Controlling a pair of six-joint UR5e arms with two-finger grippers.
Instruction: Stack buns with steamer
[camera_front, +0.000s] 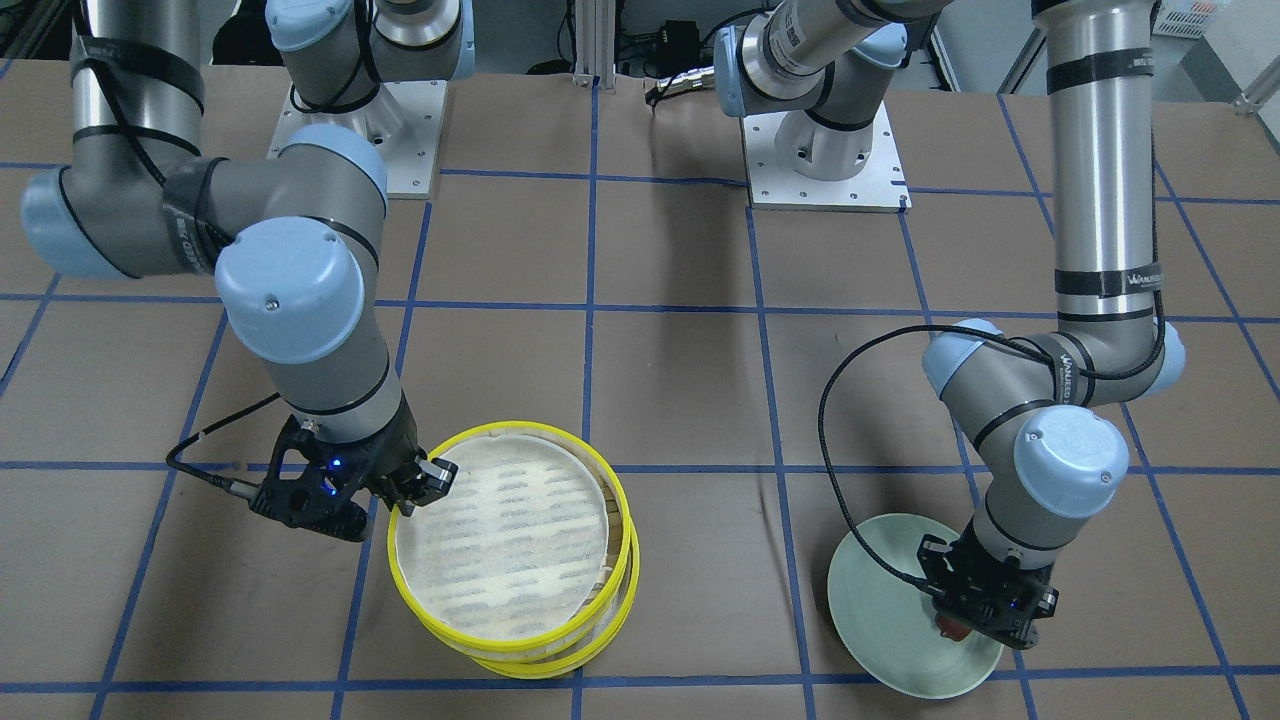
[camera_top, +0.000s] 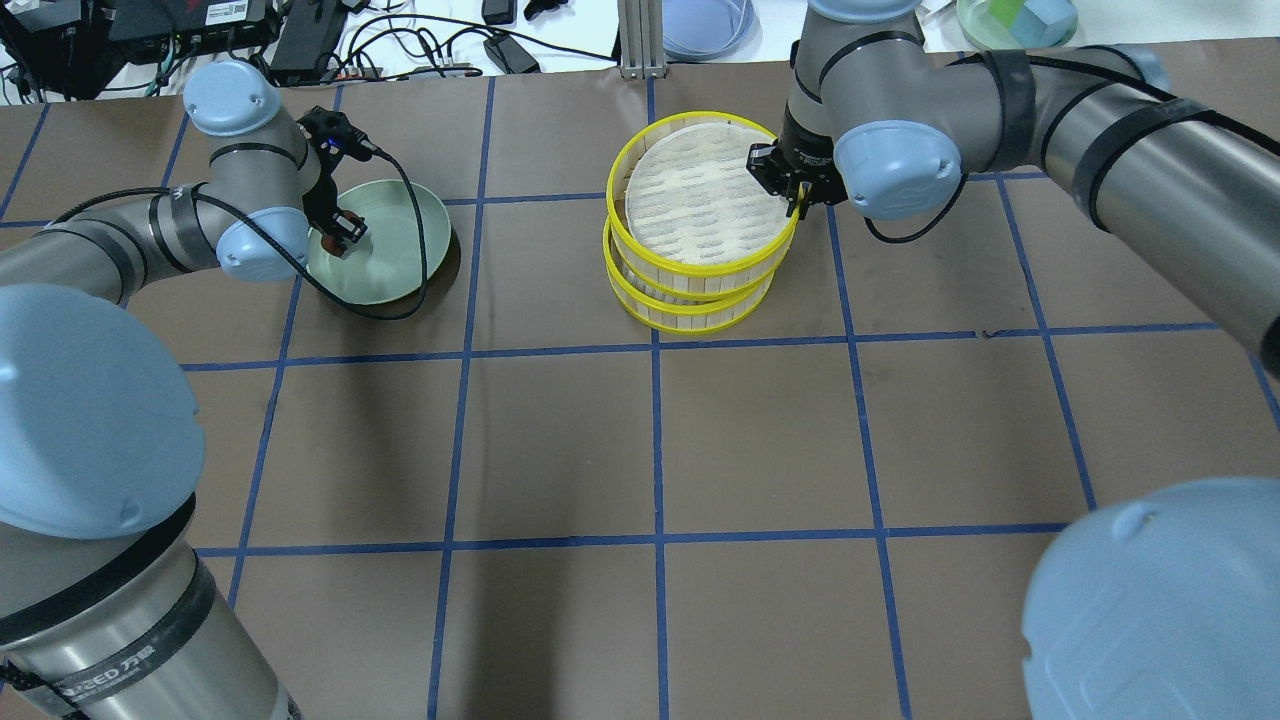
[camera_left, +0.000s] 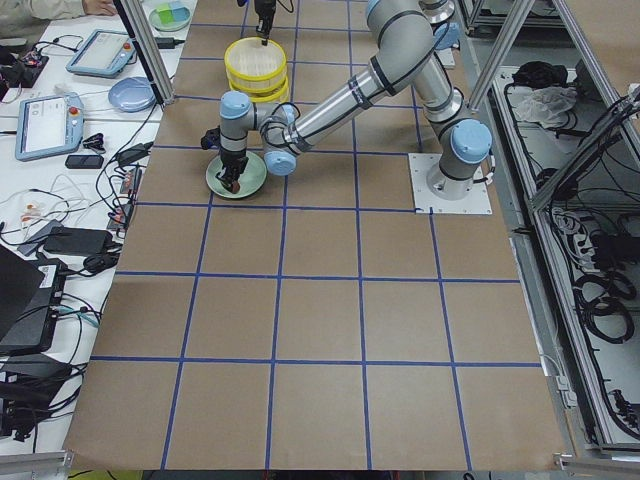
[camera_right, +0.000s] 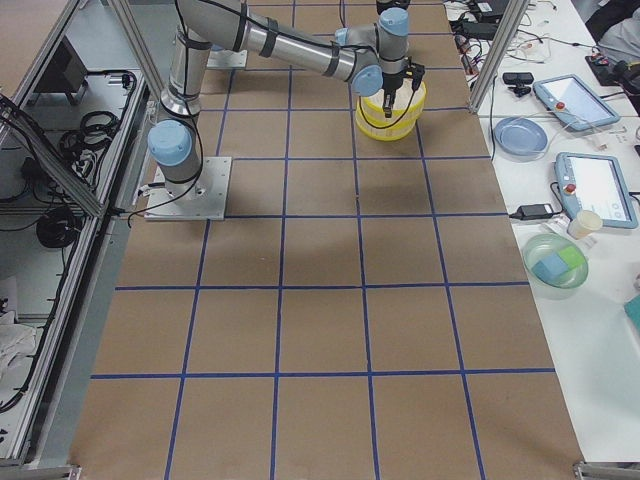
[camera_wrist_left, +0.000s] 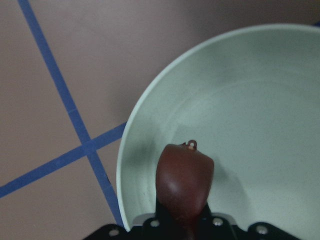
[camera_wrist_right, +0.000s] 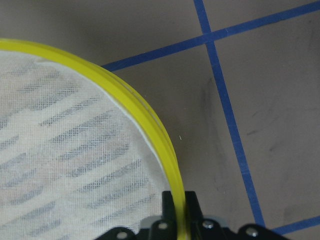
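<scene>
My left gripper (camera_front: 955, 625) is shut on the reddish-brown bun (camera_wrist_left: 185, 180) and holds it over the pale green plate (camera_front: 880, 600), near the plate's edge. My right gripper (camera_front: 405, 500) is shut on the yellow rim (camera_wrist_right: 140, 110) of the upper steamer tier (camera_front: 510, 540). That tier sits tilted and offset on the lower tier (camera_front: 560, 665). The upper tier's white mesh liner is bare. The cream-white bun is hidden. In the overhead view the left gripper (camera_top: 340, 235) is over the plate (camera_top: 400, 240), and the right gripper (camera_top: 797, 200) is at the upper tier (camera_top: 700, 195).
Brown table with a blue tape grid. Beyond the table's far edge lie tablets, cables, a blue plate (camera_right: 520, 130) and a bowl of coloured blocks (camera_right: 555, 262). The arms' base plates (camera_front: 825, 165) stand at the robot's side.
</scene>
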